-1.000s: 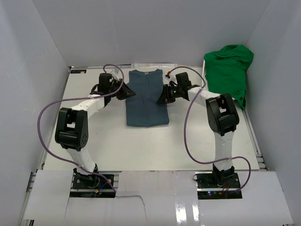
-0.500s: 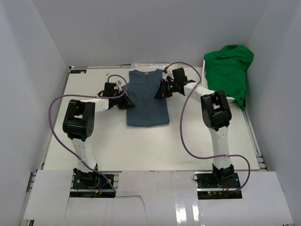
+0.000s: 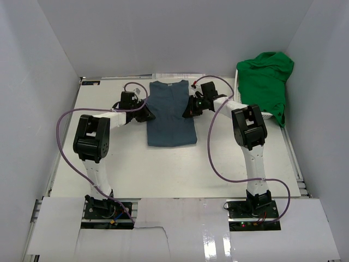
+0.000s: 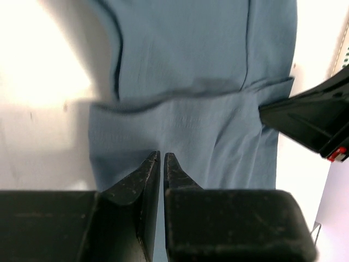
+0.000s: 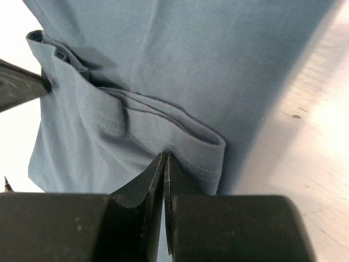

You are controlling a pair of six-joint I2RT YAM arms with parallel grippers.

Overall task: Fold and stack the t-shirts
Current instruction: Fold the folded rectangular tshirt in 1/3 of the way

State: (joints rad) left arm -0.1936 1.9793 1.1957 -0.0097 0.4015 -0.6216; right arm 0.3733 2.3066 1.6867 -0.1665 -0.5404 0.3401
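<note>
The slate-blue t-shirt (image 3: 172,117) lies flat at the table's far middle, neck away from me and sleeves folded in. My left gripper (image 3: 146,111) sits at its left edge and my right gripper (image 3: 187,111) at its right edge, both near the upper half. In the left wrist view the jaws (image 4: 162,154) are pressed together over the blue cloth (image 4: 191,54). In the right wrist view the jaws (image 5: 164,154) are closed at the folded sleeve hem (image 5: 180,144), which bunches up. The green t-shirt (image 3: 264,82) lies crumpled at the far right.
The green shirt rests on a white basket (image 3: 267,116) at the far right corner. White walls close in the table on the left, back and right. Purple cables loop from both arms over the table.
The left gripper went nearer along the shirt's left edge and down. The right gripper moved to the shirt's upper right edge. The shirt itself has not visibly shifted.
</note>
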